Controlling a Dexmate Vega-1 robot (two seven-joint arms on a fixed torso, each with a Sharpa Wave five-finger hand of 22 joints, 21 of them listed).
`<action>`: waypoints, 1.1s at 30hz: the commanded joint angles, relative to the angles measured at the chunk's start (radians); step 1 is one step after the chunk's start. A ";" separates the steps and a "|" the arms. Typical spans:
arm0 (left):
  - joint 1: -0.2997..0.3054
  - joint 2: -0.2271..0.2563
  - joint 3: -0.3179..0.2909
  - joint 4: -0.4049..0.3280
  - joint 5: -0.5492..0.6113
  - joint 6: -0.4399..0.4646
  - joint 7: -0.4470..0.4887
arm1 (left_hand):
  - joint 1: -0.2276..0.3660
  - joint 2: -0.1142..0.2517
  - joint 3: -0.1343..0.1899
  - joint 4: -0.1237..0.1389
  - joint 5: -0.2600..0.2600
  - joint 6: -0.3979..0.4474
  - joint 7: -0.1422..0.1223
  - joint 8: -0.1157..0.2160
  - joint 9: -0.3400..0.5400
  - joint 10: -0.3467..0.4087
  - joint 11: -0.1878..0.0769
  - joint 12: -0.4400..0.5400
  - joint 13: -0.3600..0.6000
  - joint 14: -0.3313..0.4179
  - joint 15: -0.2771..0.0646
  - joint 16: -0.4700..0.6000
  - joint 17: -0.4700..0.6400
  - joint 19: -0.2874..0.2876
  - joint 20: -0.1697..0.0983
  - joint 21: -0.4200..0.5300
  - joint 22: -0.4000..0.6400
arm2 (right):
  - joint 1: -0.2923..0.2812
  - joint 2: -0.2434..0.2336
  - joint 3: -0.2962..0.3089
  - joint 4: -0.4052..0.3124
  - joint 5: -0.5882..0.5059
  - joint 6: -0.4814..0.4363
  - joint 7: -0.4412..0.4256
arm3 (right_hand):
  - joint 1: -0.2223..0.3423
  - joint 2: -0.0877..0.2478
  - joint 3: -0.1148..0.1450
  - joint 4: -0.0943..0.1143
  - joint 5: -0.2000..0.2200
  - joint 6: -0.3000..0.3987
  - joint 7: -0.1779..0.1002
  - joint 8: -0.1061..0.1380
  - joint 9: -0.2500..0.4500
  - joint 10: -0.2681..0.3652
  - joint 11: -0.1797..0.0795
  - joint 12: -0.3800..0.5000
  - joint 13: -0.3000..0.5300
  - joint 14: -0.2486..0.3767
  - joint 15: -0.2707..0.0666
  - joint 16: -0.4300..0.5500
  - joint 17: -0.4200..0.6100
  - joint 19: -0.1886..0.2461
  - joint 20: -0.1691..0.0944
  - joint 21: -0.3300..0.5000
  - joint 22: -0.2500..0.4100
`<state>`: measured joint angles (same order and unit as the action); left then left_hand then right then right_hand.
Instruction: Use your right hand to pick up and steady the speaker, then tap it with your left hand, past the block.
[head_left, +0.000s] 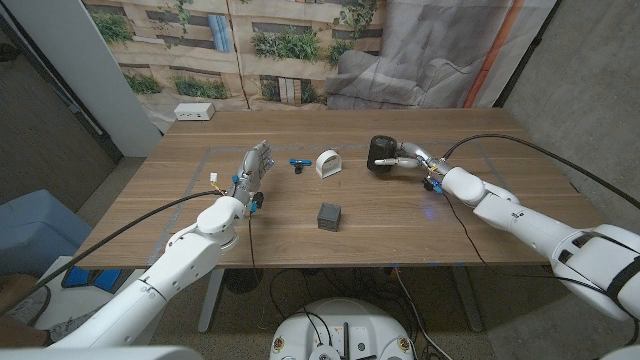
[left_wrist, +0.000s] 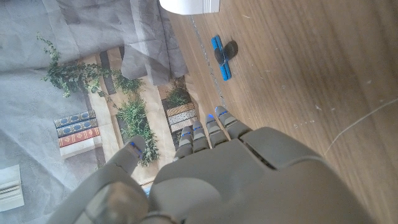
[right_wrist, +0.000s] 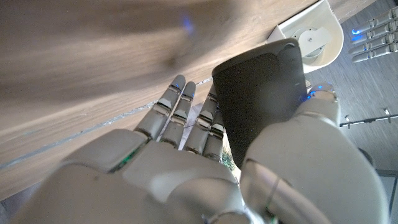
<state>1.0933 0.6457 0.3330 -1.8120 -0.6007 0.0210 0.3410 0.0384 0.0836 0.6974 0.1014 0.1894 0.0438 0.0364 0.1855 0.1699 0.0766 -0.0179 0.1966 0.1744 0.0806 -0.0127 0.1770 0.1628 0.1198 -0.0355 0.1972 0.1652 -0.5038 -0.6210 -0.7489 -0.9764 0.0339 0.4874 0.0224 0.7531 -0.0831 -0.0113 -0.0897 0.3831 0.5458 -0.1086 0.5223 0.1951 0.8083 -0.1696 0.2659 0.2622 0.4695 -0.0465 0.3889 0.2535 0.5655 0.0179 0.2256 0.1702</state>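
The speaker (head_left: 382, 153) sits toward the far right part of the table (head_left: 400, 235), a dark, rounded block with a matte, fine-grained face. My right hand (head_left: 408, 159) is on it: in the right wrist view the speaker (right_wrist: 261, 99) lies between my thumb on one side and my fingers (right_wrist: 186, 112) spread along the other, so I have it clasped, though I cannot tell whether it has left the wood yet.

My left hand (head_left: 252, 170) stands well apart from it, over toward the table's left side, fingers straight and apart, holding nothing. The speaker lies to that hand's right, across the table's middle. Between them, near the far middle, are a small blue clip-like piece (head_left: 298, 163) and a white arched plastic thing (head_left: 327, 163); the dark grey cube block (head_left: 330, 215) sits nearer the front edge, about centre.

So the tap, as I judge it, means sweeping my left hand rightward on the far side of the block, minding the white arch in the path.

A white box (head_left: 194, 112) rests at the far left corner.
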 joint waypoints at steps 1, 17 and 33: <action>-0.014 0.015 -0.009 -0.015 0.017 0.010 -0.004 | 0.010 0.073 0.006 -0.009 0.008 0.014 0.001 0.005 0.004 0.012 0.000 -0.003 0.002 0.011 0.002 0.000 0.002 0.010 -0.035 -0.002 0.003 | -0.090 -0.064 0.094 -0.317 0.009 -0.250 0.013 | 0.005 0.020 -0.012 0.000 0.001 0.051 -0.022 0.005 0.002 0.056 -0.033 0.005 0.007 0.020 -0.128 0.010 0.003 0.010 0.004 0.000 0.002; -0.040 0.047 0.014 -0.081 0.055 0.113 0.020 | 0.067 0.077 0.039 -0.090 -0.004 0.034 0.006 0.007 0.004 0.029 0.000 -0.002 0.002 0.025 -0.001 0.000 0.000 0.033 -0.028 -0.002 0.001 | -0.170 -0.134 0.148 -0.630 0.059 -0.584 0.045 | -0.007 0.026 -0.022 0.008 0.001 0.068 -0.006 0.007 0.002 0.071 -0.023 0.007 0.022 0.068 -0.127 0.030 0.006 0.037 0.012 -0.004 0.003; -0.025 0.095 0.019 -0.169 0.091 0.208 0.053 | 0.176 0.041 0.060 -0.262 -0.006 0.075 -0.007 0.021 0.005 0.059 -0.021 -0.002 0.002 0.042 -0.017 0.000 0.001 0.057 -0.034 -0.007 0.001 | -0.212 -0.170 0.156 -0.848 0.087 -0.896 -0.001 | -0.008 0.024 -0.031 0.008 0.001 0.096 0.005 0.015 0.002 0.123 -0.014 0.024 0.034 0.085 -0.116 0.035 0.006 0.048 0.047 -0.011 0.003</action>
<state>1.0607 0.7151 0.3437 -1.9300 -0.5383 0.1767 0.3716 0.1962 0.1308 0.7561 -0.1395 0.1847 0.1027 0.0336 0.2001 0.1699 0.1196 -0.0359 0.1966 0.1744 0.1124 -0.0263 0.1770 0.1631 0.1661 -0.0356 0.1910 0.1628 -0.6952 -0.7639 -0.5972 -1.6833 0.0993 -0.1935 0.0348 0.7403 -0.0703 -0.0350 -0.0802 0.3784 0.5881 -0.0663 0.5303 0.1954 0.8639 -0.1318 0.2817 0.2906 0.5426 -0.0479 0.4180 0.2580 0.6132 0.0559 0.2214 0.1699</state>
